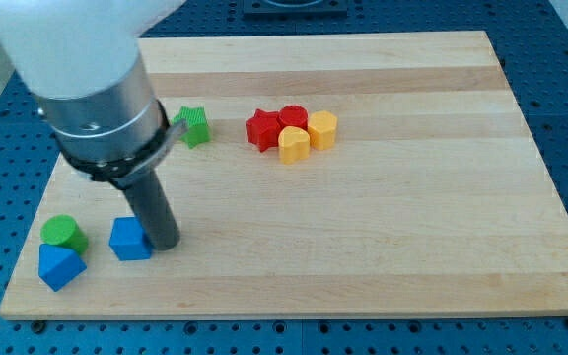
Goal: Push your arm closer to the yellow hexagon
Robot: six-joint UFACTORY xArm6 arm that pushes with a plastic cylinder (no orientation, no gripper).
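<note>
The yellow hexagon [323, 129] sits at the view's upper middle, at the right end of a tight cluster with a yellow heart [293, 144], a red cylinder [292, 119] and a red star [262, 129]. My tip [165, 243] rests on the board at the lower left, touching the right side of a blue cube [129, 239]. The tip is far to the left of and below the yellow hexagon.
A green cylinder [63, 234] and a second blue block [60, 266] lie at the lower left corner. A green star [194, 126] sits just right of the arm's grey body [106, 118]. The wooden board [383, 247] ends at a blue perforated table.
</note>
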